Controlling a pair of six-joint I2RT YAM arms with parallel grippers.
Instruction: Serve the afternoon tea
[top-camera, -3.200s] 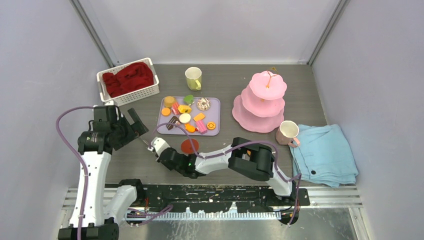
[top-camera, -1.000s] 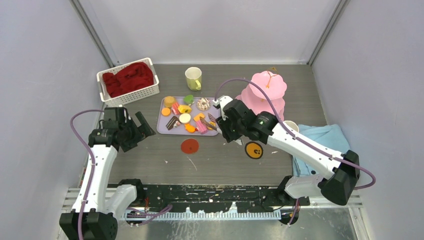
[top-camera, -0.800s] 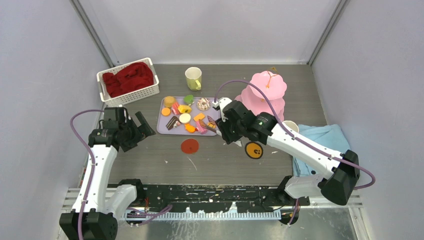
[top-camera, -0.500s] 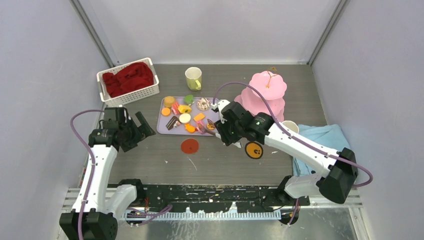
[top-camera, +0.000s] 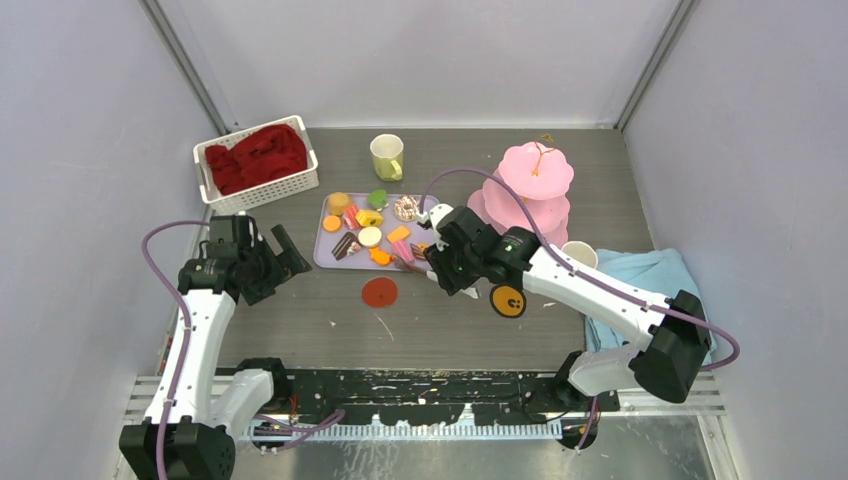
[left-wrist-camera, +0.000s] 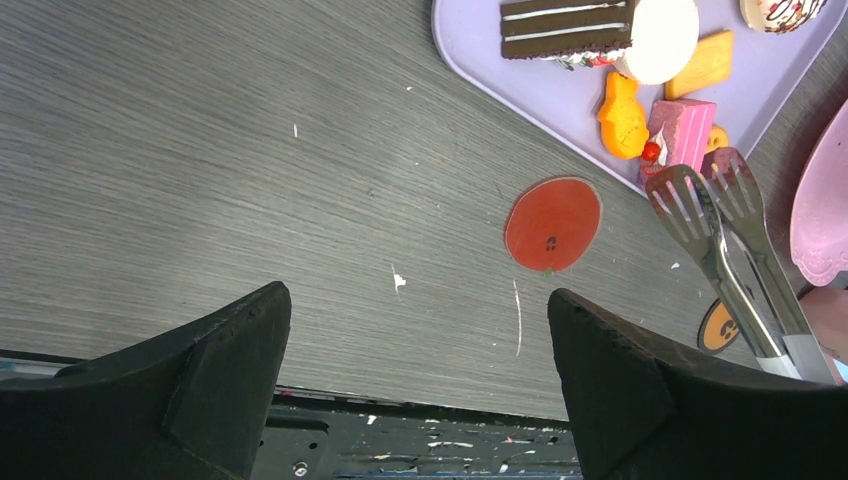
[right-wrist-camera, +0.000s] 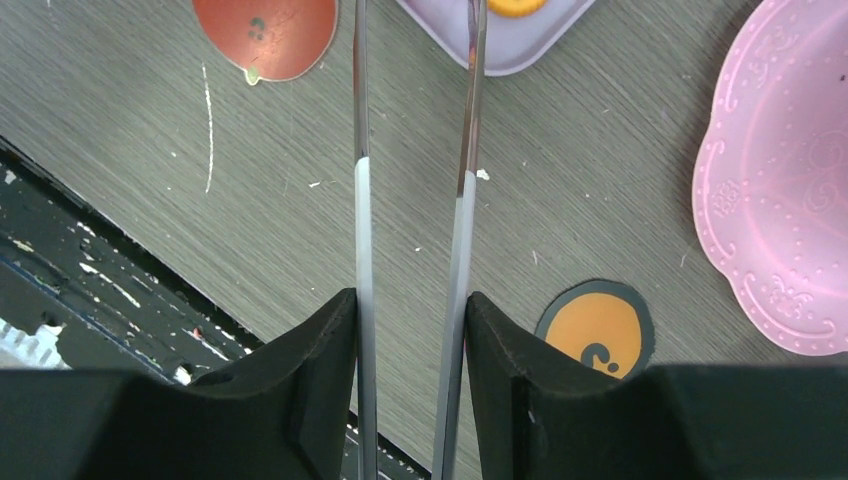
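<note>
Small toy pastries (top-camera: 370, 236) lie on a purple tray (top-camera: 322, 240). My right gripper (right-wrist-camera: 410, 305) holds a pair of metal tongs (right-wrist-camera: 361, 200). The tongs' slotted tips (left-wrist-camera: 700, 195) stand slightly apart at the tray's near right corner, beside a pink cake block (left-wrist-camera: 683, 128). The pink three-tier stand (top-camera: 535, 170) is to the right of the tray, with a pink mug (top-camera: 577, 255) at its near right side. A pale yellow-green mug (top-camera: 386, 156) stands behind the tray. My left gripper (left-wrist-camera: 420, 300) hangs open and holds nothing, left of the tray.
A red disc (top-camera: 379, 292) and an orange disc (top-camera: 508, 300) lie flat on the table in front of the tray. A white basket of red cloth (top-camera: 256, 160) sits at the back left. A folded light-blue towel (top-camera: 650, 305) lies at the right.
My right arm has carried the tongs rightward, bringing their tips to the tray's near right corner. The left arm has moved down a little.
</note>
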